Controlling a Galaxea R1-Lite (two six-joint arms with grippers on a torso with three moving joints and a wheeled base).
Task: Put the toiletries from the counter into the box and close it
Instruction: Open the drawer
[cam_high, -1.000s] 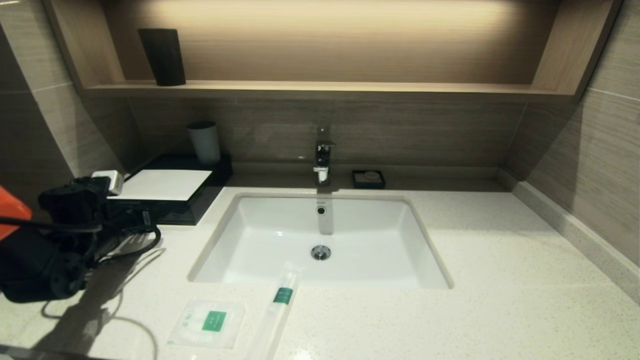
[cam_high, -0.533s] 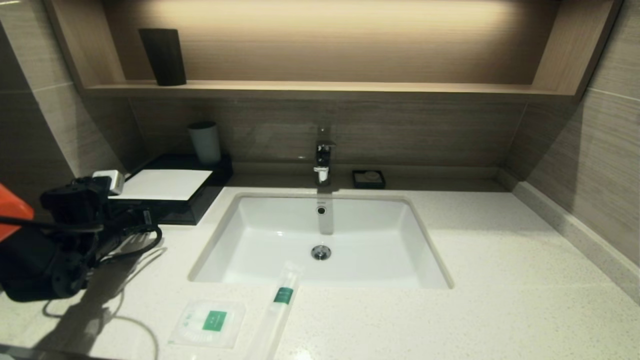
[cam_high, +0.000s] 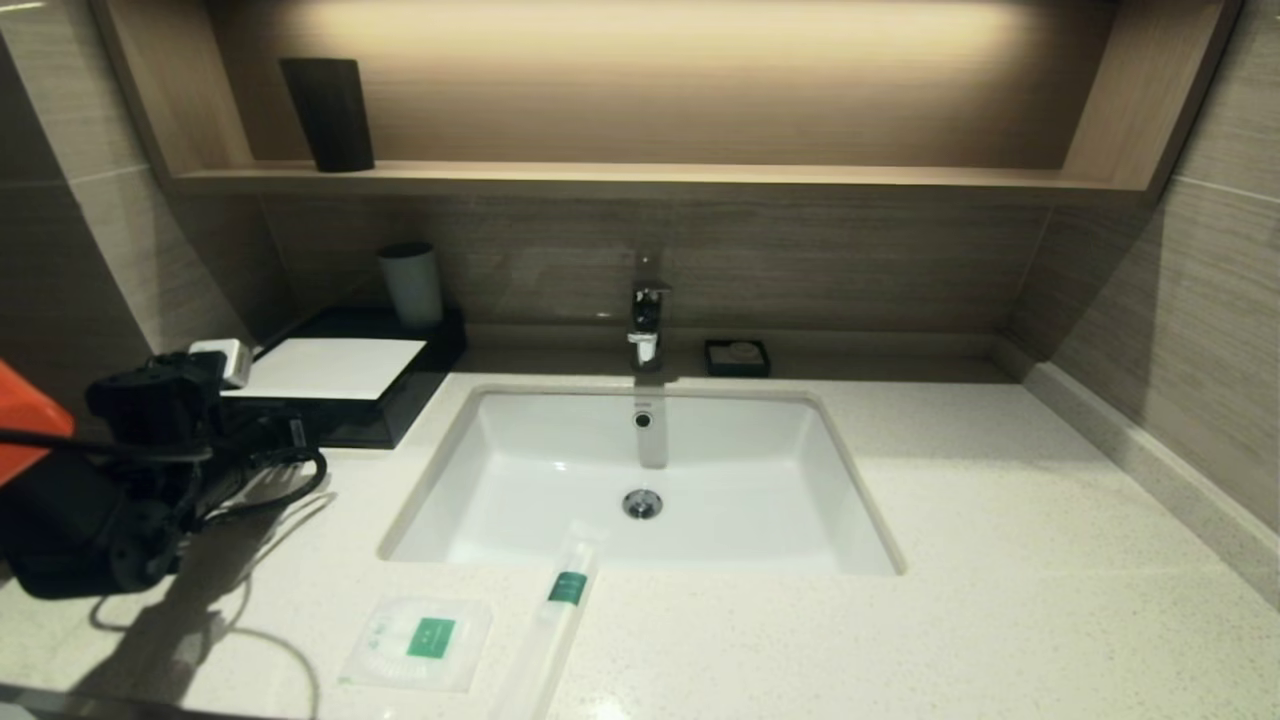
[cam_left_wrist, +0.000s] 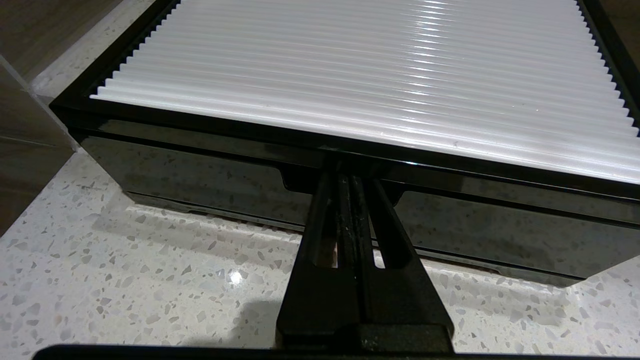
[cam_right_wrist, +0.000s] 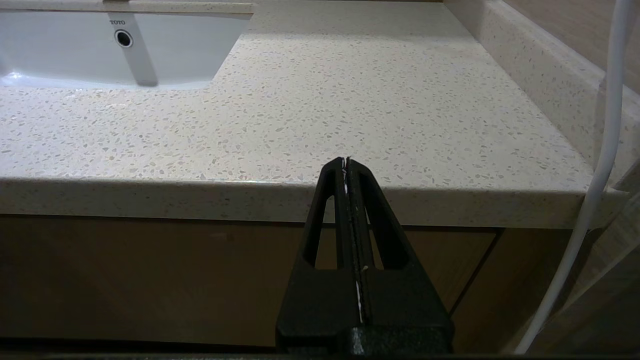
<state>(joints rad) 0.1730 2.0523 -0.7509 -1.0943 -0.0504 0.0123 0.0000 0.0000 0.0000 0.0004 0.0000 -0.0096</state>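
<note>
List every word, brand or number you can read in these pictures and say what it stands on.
"TOTO": on the white basin, printed just above its overflow hole.
Flat square packet: green label, print too small to read.
Long slim packet: green band, print too small to read.
Nothing else is legible.

The glossy black box (cam_high: 375, 425) with its ribbed white top panel sits shut at the counter's (cam_high: 1000, 600) back left; the flat square packet (cam_high: 418, 643) and long slim packet (cam_high: 553, 620) lie side by side before the basin
</note>
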